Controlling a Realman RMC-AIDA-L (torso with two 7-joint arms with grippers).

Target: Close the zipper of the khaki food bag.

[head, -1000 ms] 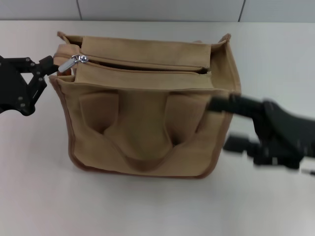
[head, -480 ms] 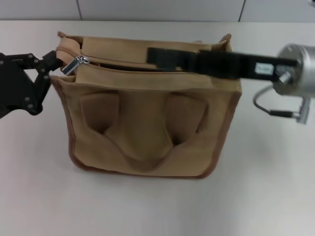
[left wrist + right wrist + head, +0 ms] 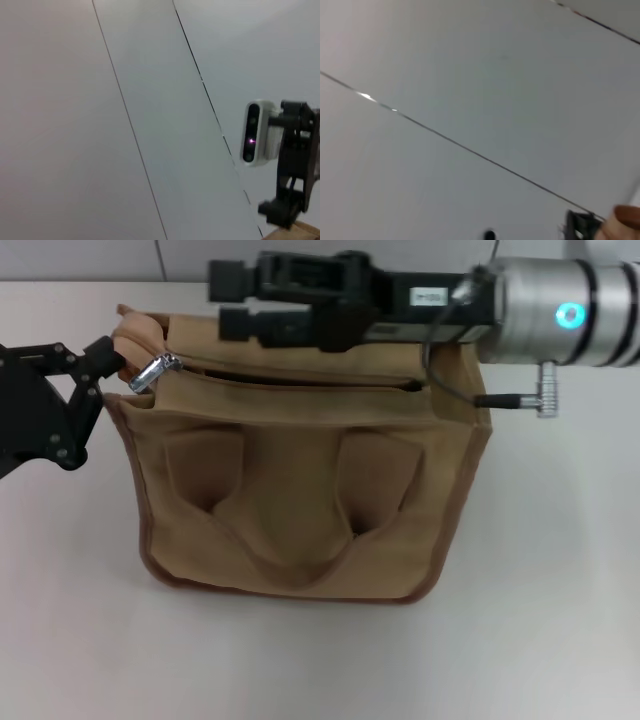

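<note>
The khaki food bag (image 3: 290, 500) stands in the middle of the head view, handles folded against its near side. Its zipper (image 3: 300, 375) runs along the top and gapes open, with the silver slider and pull tab (image 3: 155, 370) at the left end. My left gripper (image 3: 108, 356) sits against the bag's left end tab, just left of the slider. My right gripper (image 3: 226, 300) reaches in from the right, hovering open over the bag's back edge, right of and behind the slider. A corner of the bag (image 3: 296, 233) shows in the left wrist view.
The bag rests on a pale table (image 3: 320, 660). The silver right forearm (image 3: 560, 310) and its cable cross above the bag's right end. The left wrist view shows grey wall panels and the right arm's white wrist camera (image 3: 255, 132).
My right arm has swung from beside the bag's right side up and leftward across its top, ending over the back edge. The left gripper has barely moved.
</note>
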